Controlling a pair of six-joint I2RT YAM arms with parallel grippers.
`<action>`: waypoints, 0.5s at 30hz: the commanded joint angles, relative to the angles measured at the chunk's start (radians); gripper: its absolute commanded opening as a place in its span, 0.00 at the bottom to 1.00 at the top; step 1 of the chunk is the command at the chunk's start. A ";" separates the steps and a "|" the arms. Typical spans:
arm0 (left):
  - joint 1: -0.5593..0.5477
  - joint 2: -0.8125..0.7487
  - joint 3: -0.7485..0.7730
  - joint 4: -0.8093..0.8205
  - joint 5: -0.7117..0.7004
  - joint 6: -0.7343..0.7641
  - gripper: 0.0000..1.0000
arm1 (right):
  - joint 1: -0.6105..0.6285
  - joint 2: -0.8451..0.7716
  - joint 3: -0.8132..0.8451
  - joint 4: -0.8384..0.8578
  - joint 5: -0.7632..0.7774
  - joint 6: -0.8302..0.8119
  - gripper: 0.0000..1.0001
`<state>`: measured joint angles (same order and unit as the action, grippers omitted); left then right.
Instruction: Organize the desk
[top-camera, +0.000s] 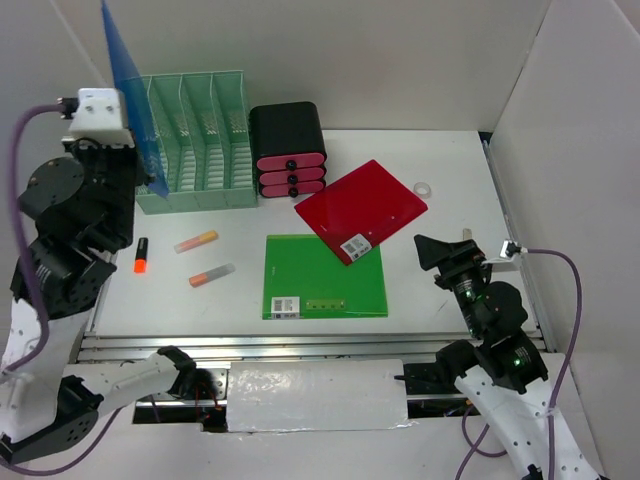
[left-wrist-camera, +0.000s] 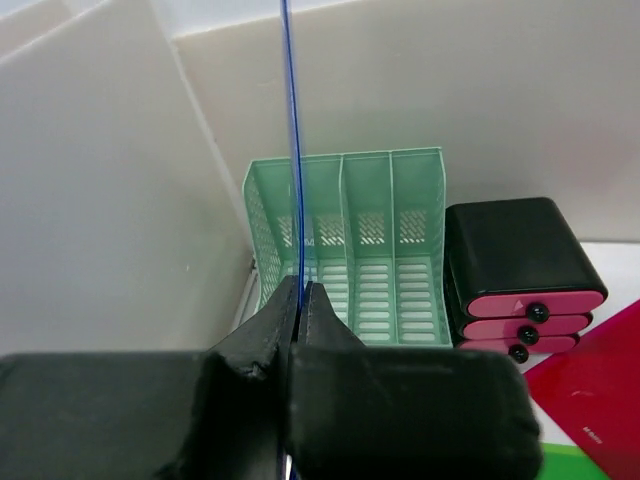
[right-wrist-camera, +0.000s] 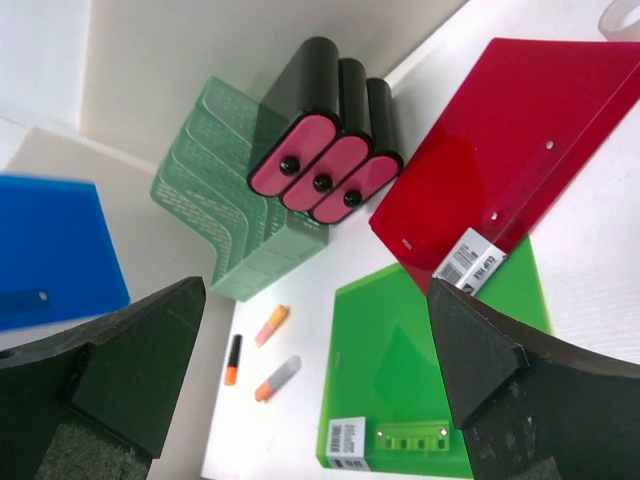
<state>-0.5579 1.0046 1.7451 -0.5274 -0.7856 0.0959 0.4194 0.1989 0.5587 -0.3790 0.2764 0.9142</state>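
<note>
Left wrist view: the left end effector (left-wrist-camera: 300, 300) pinches a blue folder (left-wrist-camera: 292, 150) upright over the mint-green file rack (left-wrist-camera: 370, 250). Filing looks to be the step in hand, and next it needs lowering squarely into a slot. The right end effector (right-wrist-camera: 315, 350) gapes wide above the tabletop's (top-camera: 450, 180) right side.

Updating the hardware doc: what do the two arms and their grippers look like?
Left arm and right arm: black jointed bodies, white lower links by the bases. Left purple cable, right purple cable. White camera block on the left wrist; small green lights on the right arm. Left gripper and right gripper: matte black wedge-shaped fingers.
</note>
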 joint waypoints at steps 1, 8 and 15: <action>0.000 0.055 0.031 0.161 0.119 0.212 0.00 | 0.002 0.033 0.030 0.022 -0.040 -0.061 1.00; 0.201 0.304 0.267 0.034 0.389 0.125 0.00 | 0.002 0.051 0.032 0.041 -0.092 -0.075 1.00; 0.374 0.359 0.232 0.079 0.595 -0.074 0.00 | 0.002 0.062 0.040 0.026 -0.112 -0.106 1.00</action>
<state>-0.1940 1.4094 1.9644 -0.5552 -0.3264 0.1211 0.4194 0.2501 0.5587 -0.3737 0.1749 0.8452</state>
